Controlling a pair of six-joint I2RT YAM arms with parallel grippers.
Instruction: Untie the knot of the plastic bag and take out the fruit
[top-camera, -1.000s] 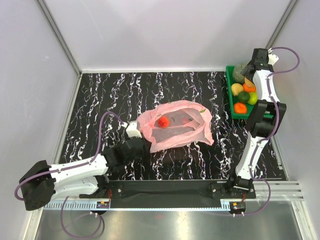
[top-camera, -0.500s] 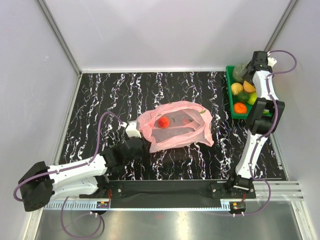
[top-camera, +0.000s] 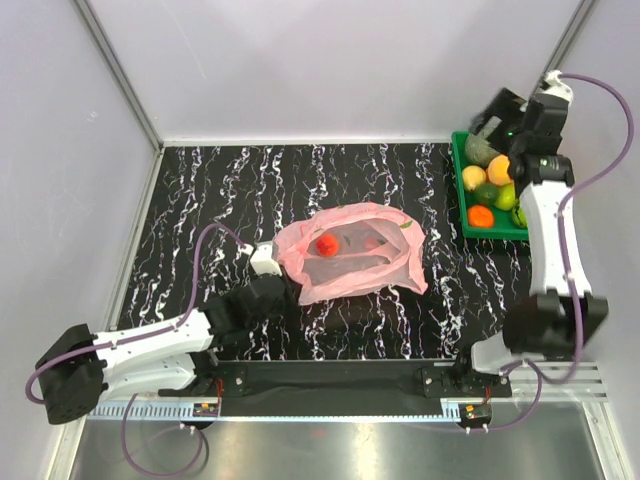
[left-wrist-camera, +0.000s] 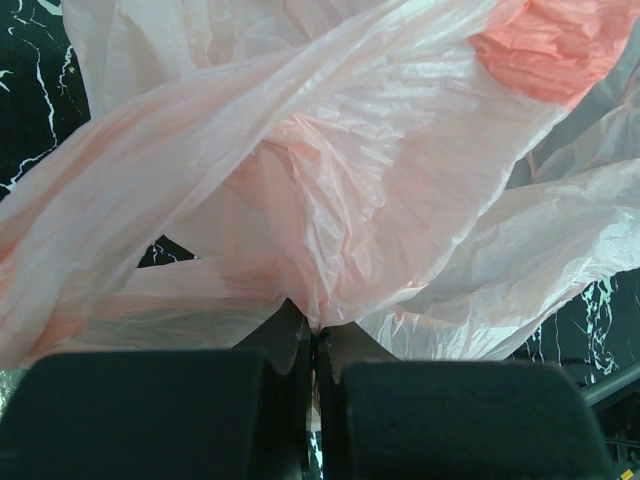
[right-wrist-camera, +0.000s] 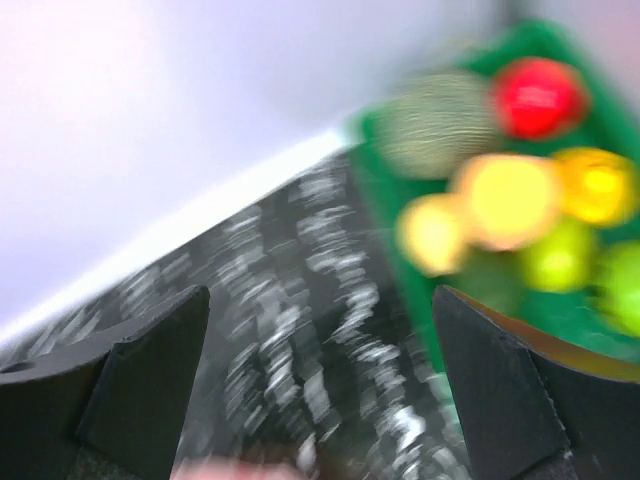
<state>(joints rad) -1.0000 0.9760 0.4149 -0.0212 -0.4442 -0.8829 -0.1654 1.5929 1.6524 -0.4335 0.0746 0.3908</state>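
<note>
From above: a thin, crinkly, translucent pink plastic bag (top-camera: 352, 262) slumped in the middle of the black, white-veined marble counter (top-camera: 230, 190), with a shiny red fruit (top-camera: 325, 244) showing through the film. Left claw (top-camera: 290, 287) at the bag's near-left corner, clenched on the plastic. In the far right corner, a green plastic tray (top-camera: 461, 190) holding small round fruits (top-camera: 474, 178) in yellow, orange and green, plus a grey-green netted melon (top-camera: 478, 148). Right claw (top-camera: 492, 122) above the tray's far end, released and empty. At the left wrist: two black fingers (left-wrist-camera: 285, 345) pressed together, pinching a bunched fold of the pink bag (left-wrist-camera: 330, 180) between their tips, a reddish patch (left-wrist-camera: 550, 45) glowing through the film at upper right. At the right wrist, heavily blurred: black fingers (right-wrist-camera: 140, 380) spread wide with nothing between them, the green tray (right-wrist-camera: 372, 165) beyond at upper right, with the melon (right-wrist-camera: 435, 120), a second red fruit (right-wrist-camera: 537, 95) and the yellow and green fruits (right-wrist-camera: 500, 200) inside.
</note>
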